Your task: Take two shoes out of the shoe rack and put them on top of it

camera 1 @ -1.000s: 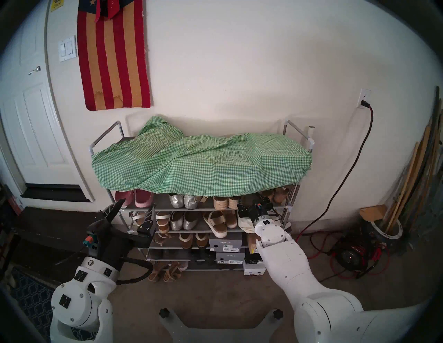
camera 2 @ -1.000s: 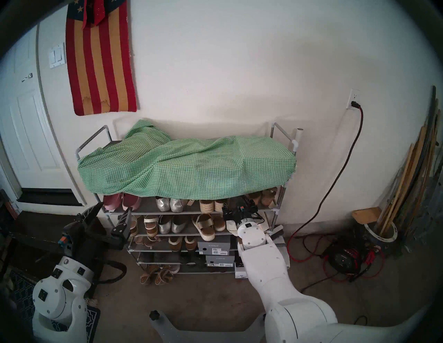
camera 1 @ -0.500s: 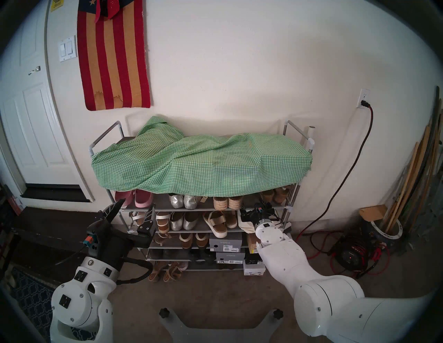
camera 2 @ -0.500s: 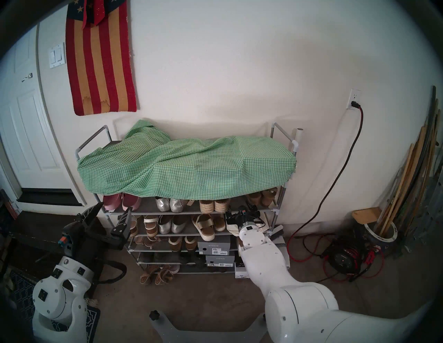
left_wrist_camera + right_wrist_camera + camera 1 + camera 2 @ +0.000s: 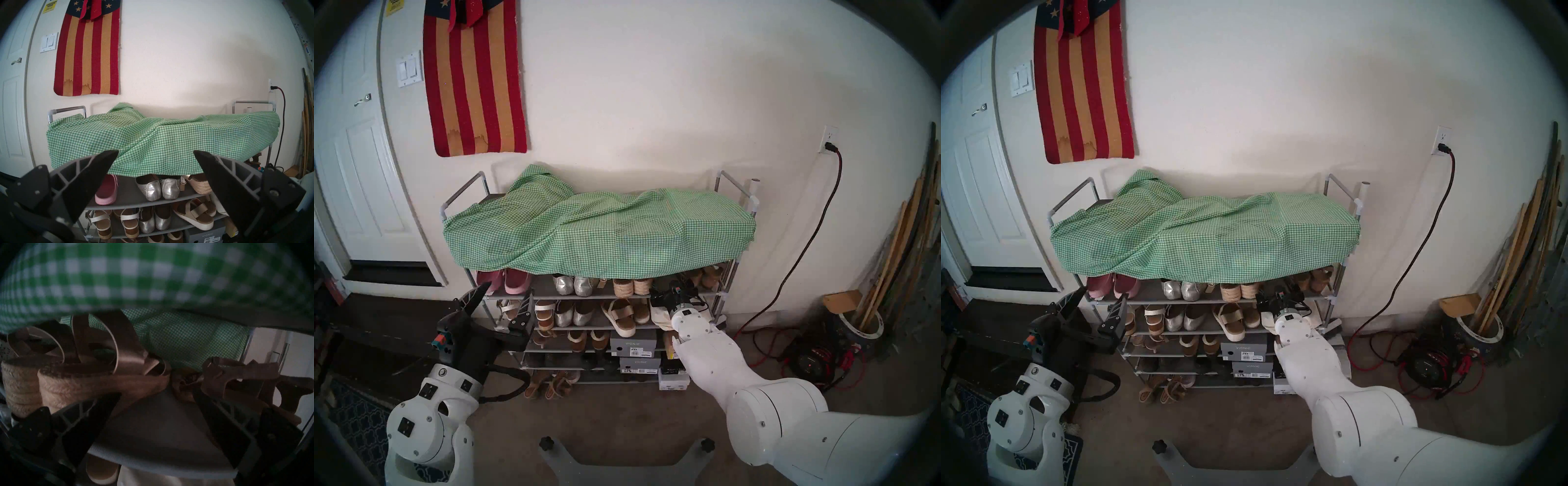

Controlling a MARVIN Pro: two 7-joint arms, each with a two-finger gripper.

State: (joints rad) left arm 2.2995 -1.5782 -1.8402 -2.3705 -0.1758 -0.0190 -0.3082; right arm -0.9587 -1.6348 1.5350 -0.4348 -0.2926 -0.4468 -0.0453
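Right claw (image 5: 157, 396) open, seemingly beside jute sandals (image 5: 56, 378)

Two claws (image 5: 499, 303) (image 5: 157, 410), one shoe rack (image 5: 726, 285).

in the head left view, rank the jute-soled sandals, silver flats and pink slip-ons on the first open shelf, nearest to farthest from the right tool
1. Jute-soled platform sandals, just left of the right tool.
2. Shiny silver flats, mid-shelf.
3. Pink slip-on shoes, at the left end, nearer the left tool.
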